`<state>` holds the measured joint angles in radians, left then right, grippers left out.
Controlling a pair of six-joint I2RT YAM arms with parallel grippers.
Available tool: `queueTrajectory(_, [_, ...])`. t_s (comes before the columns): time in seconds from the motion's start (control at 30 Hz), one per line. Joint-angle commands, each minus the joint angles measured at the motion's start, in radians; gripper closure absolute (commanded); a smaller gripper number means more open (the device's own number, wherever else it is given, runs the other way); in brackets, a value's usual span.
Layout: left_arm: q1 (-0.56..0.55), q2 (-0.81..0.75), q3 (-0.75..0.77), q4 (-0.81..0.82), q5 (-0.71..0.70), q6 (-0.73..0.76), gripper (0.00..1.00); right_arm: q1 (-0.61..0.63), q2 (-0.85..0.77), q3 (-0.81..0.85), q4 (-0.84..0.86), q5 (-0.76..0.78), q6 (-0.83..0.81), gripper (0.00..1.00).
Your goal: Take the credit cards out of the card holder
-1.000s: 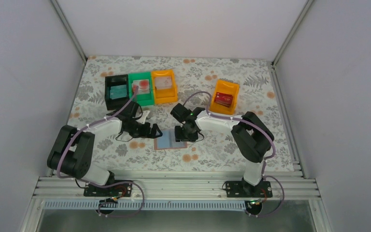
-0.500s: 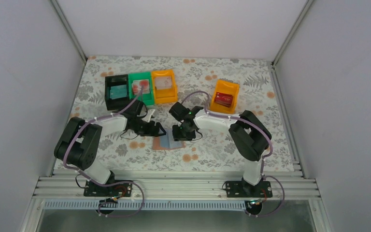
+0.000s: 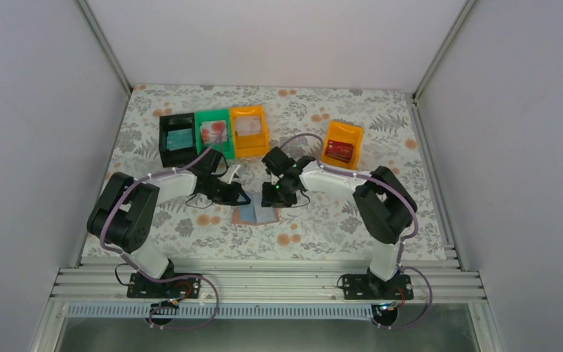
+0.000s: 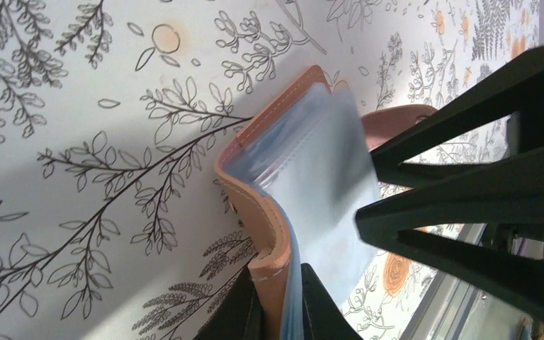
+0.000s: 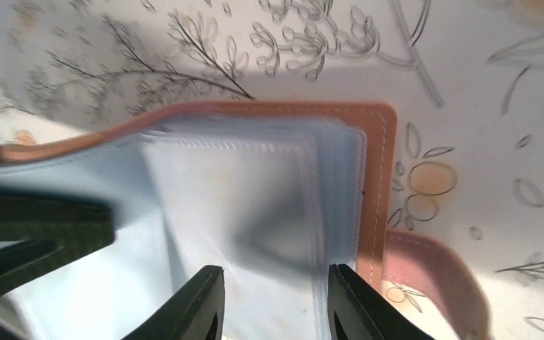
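Writing: we see pale print on the dark red card (image 3: 339, 152), too small to read.
Card holder: we see the card holder (image 3: 258, 214) open on the floral tablecloth (image 3: 322, 227), mid-table, between the two grippers and on the near side of the bins.
Holder detail: in the left wrist view we see a tan-pink stitched cover bowed upward, the clear sleeves (image 4: 326, 191) fanned out, and the closing tab (image 4: 389, 120) lying on the cloth behind. We can't tell if any sleeve has a card in it.
Left gripper: the left gripper (image 4: 276, 315) is clamped on the card holder's edge. We see cover and sleeves pinched between its fingers (image 4: 237, 319).
Left arm: we see the elbow bent out to the left and the forearm reaching right, toward the holder's left side.
Right gripper: the right gripper (image 5: 273, 304) has its jaws partly apart, with the fingers (image 5: 195, 304) over the sleeve stack. We can't tell if they touch it.
Right arm: we see the forearm stretched left from a raised elbow, with the wrist angled down at the holder's far side.
Grippers: in the top view we see the two tips close together, just over the holder.
Cards out: we see a teal card (image 3: 179, 138) in the black bin (image 3: 167, 155), a pale card (image 3: 213, 132) with red marks in the green bin (image 3: 223, 152), and a whitish card (image 3: 248, 126) in the left orange bin (image 3: 253, 150). The dark red card is in the right orange bin (image 3: 335, 166), which stands apart from the other three.
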<state>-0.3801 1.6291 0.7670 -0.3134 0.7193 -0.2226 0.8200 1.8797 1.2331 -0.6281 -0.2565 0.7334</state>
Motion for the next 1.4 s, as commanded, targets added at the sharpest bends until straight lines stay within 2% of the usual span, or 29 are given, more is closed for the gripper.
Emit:
queueTrajectory(0.0, [-0.009, 0.013, 0.078, -0.035, 0.041, 0.061, 0.98, -0.078, -0.127, -0.031, 0.102, -0.098, -0.098, 0.59])
queueTrajectory(0.13, [-0.008, -0.03, 0.295, -0.195, 0.023, 0.22, 0.98, -0.174, -0.255, -0.014, 0.102, -0.217, -0.228, 0.44])
queueTrajectory(0.23, [-0.009, -0.084, 0.454, -0.297, 0.027, 0.333, 0.98, -0.23, -0.347, 0.048, 0.089, -0.283, -0.349, 0.29])
queueTrajectory(0.33, [-0.009, -0.134, 0.61, -0.401, 0.006, 0.446, 0.98, -0.285, -0.418, 0.12, 0.064, -0.36, -0.477, 0.19])
queueTrajectory(0.5, [-0.011, -0.215, 0.807, -0.594, 0.074, 0.745, 0.98, -0.338, -0.49, 0.261, -0.006, -0.556, -0.678, 0.02])
queueTrajectory(0.57, [-0.01, -0.235, 0.867, -0.61, 0.107, 0.842, 0.98, -0.338, -0.503, 0.334, -0.055, -0.621, -0.769, 0.01])
queueTrajectory(0.7, [-0.011, -0.24, 0.937, -0.521, 0.1, 0.802, 0.98, -0.34, -0.554, 0.398, -0.139, -0.612, -0.892, 0.01])
queueTrajectory(0.87, [-0.014, -0.277, 0.931, -0.376, 0.103, 0.698, 0.98, -0.355, -0.668, 0.378, -0.089, -0.572, -0.921, 0.01])
queueTrajectory(1.1, [-0.019, -0.294, 0.929, -0.301, 0.191, 0.587, 0.98, -0.408, -0.718, 0.349, -0.043, -0.437, -0.892, 0.01])
queueTrajectory(1.2, [-0.019, -0.303, 0.921, -0.27, 0.272, 0.529, 0.98, -0.411, -0.698, 0.339, -0.02, -0.474, -0.874, 0.01])
queueTrajectory(1.37, [-0.025, -0.332, 0.92, -0.298, 0.329, 0.577, 0.98, -0.431, -0.67, 0.345, 0.018, -0.563, -0.867, 0.01])
